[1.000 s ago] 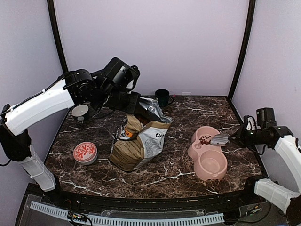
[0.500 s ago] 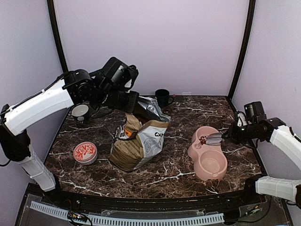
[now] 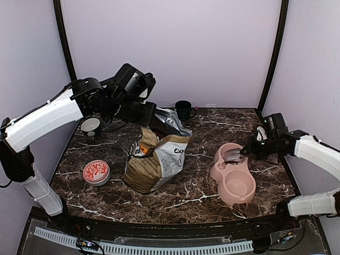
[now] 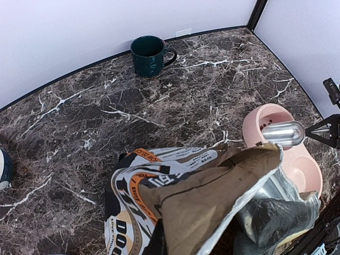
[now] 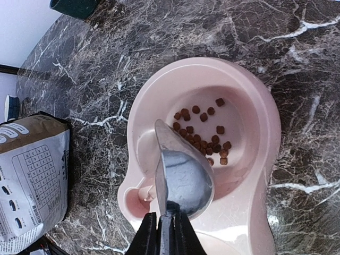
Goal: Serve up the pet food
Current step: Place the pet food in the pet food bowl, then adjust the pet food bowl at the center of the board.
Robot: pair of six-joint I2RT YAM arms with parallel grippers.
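- While my right pincer clamps the shiny scoop by its handle, the blade hangs within the smooth pink bowl, over the pet food in its far compartment.
- My left pincer pinches the crinkled bag at its top; marbled bench lies open between.

2 arms, seen from above and from the wrists. Left arm: the white links stand up from the base at the near left edge, with the elbow high. Its black wrist reaches to the right and pitches downward. Left fingers: closed on the top edge of the bag. Right arm: folded low along the right side, with the forearm pointing left and the wrist pitched downward. Right fingers: pinched together on the handle of the scoop.
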